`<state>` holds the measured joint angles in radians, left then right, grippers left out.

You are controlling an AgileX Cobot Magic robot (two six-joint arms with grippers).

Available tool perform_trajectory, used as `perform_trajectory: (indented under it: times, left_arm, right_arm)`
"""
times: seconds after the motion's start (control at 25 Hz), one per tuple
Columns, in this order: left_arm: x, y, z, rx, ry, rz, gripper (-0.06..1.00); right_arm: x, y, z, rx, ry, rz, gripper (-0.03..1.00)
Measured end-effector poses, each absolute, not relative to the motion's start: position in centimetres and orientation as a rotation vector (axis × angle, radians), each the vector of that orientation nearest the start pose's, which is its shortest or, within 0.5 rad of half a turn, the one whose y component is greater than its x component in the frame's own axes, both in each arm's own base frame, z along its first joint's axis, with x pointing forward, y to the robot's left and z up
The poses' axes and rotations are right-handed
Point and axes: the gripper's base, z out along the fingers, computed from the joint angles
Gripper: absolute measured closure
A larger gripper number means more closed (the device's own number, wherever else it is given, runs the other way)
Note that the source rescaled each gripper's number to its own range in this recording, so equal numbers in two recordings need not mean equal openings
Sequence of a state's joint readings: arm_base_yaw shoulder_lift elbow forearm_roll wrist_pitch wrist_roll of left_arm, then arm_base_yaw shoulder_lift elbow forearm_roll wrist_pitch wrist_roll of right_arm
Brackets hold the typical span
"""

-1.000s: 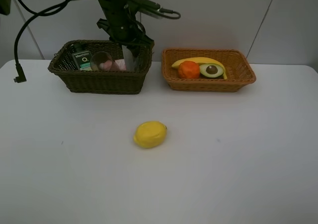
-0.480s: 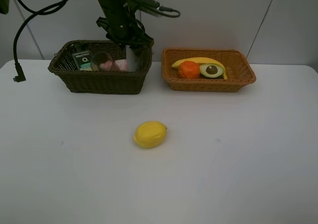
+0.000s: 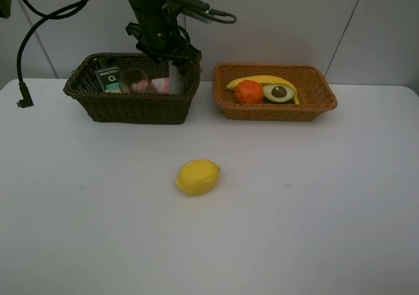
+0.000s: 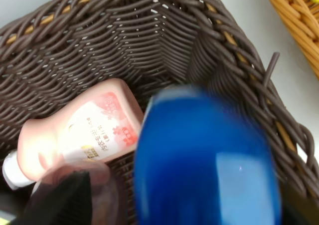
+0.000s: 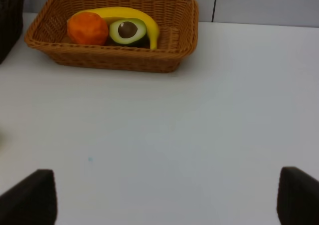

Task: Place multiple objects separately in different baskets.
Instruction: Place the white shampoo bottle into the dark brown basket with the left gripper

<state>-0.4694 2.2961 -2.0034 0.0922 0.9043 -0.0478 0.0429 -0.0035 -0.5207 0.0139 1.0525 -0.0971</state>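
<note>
Lemon: alone on tabletop, well apart from both baskets. Probably light, firm, smooth-skinned, prone to rolling; best pinched across its narrow middle. Left pincer above dark basket; jaws open. Right pincer spread, empty.

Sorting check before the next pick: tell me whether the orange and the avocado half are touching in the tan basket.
Touching. The right wrist view shows the orange pressed against the avocado half, with no basket weave visible between them.

High view faces table front-on; left wrist close inside dark basket; right wrist shares tan basket.
</note>
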Motion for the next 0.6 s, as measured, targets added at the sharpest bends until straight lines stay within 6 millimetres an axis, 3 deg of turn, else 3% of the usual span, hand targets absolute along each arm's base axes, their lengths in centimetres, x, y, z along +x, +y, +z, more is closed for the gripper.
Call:
perform_trajectory:
  times: [0.6]
  left_arm:
    - [44.4,-21.5,23.0,0.618,2.611,-0.007,0.02]
  right_arm:
    - [-0.8,0.1,28.4,-0.141,2.007,-0.018,0.07]
